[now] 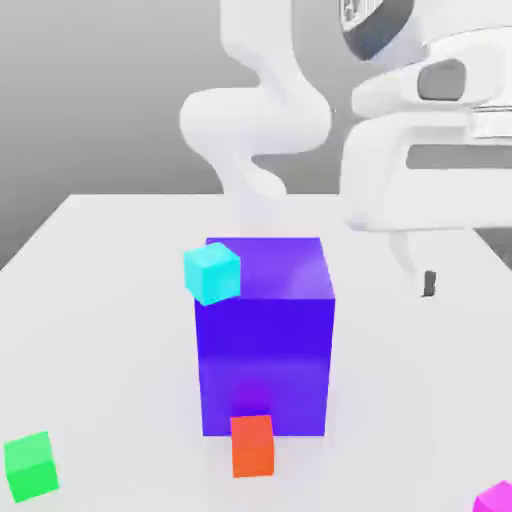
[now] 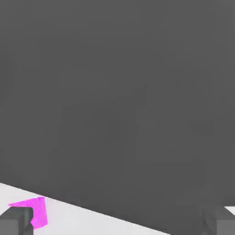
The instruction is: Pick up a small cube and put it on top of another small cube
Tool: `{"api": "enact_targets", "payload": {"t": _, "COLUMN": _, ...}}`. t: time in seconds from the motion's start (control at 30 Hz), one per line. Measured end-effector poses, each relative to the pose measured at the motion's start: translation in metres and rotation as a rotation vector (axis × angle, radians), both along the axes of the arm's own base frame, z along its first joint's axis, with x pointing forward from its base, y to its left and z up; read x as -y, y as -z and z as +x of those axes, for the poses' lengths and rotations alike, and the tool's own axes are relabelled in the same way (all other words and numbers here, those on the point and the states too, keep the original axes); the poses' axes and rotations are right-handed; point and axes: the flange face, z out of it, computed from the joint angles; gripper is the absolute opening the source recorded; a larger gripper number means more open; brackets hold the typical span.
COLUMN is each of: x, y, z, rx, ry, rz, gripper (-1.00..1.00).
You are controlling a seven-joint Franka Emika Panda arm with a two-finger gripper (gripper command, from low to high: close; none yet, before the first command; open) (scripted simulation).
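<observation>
White table (image 1: 120,340): blue block (image 1: 265,355), red cube (image 1: 252,447), green cube (image 1: 31,467), apparently a magenta cube (image 1: 495,499).

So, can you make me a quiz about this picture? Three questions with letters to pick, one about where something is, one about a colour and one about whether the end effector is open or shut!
1. Where is the green cube?
A) near the exterior view's right edge
B) near the exterior view's left edge
C) at the exterior view's top

2. What colour is the big block?
A) blue-violet
B) yellow
C) white

3. How is the end effector?
A) shut tight
B) shut on a cube
C) open, holding nothing

Right letters:
1: B, the green cube sits low down by that edge.
2: A, its front and top are blue-violet.
3: C, the hand view shows its two fingertips wide apart with no cube gripped between them.
</observation>
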Motion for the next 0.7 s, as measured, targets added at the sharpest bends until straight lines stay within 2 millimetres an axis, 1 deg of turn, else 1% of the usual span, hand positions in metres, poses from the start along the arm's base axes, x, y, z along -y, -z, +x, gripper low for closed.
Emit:
{"api": "enact_targets", "payload": {"t": 0.1, "x": -0.021, "y": 0.051, "z": 0.004, "rx": -0.067, "ry": -0.038, "rz": -0.012, "gripper": 0.00}}
{"api": "enact_targets", "payload": {"t": 0.17, "x": -0.036, "y": 0.085, "z": 0.003, "rx": -0.111, "ry": -0.065, "rz": -0.019, "gripper": 0.00}}
{"api": "enact_targets", "payload": {"t": 0.27, "x": -0.060, "y": 0.138, "z": -0.004, "rx": -0.178, "ry": -0.109, "rz": -0.027, "gripper": 0.00}}
{"api": "enact_targets", "payload": {"t": 0.37, "x": -0.082, "y": 0.190, "z": -0.017, "rx": -0.245, "ry": -0.152, "rz": -0.032, "gripper": 0.00}}
{"api": "enact_targets", "payload": {"t": 0.43, "x": -0.087, "y": 0.222, "z": -0.019, "rx": -0.261, "ry": -0.161, "rz": -0.033, "gripper": 0.00}}
{"api": "enact_targets", "payload": {"t": 0.5, "x": -0.088, "y": 0.254, "z": -0.020, "rx": -0.265, "ry": -0.163, "rz": -0.033, "gripper": 0.00}}
{"api": "enact_targets", "payload": {"t": 0.53, "x": -0.088, "y": 0.265, "z": -0.021, "rx": -0.265, "ry": -0.164, "rz": -0.034, "gripper": -1.00}}
{"api": "enact_targets", "payload": {"t": 0.7, "x": -0.088, "y": 0.264, "z": -0.021, "rx": -0.265, "ry": -0.164, "rz": -0.033, "gripper": -1.00}}
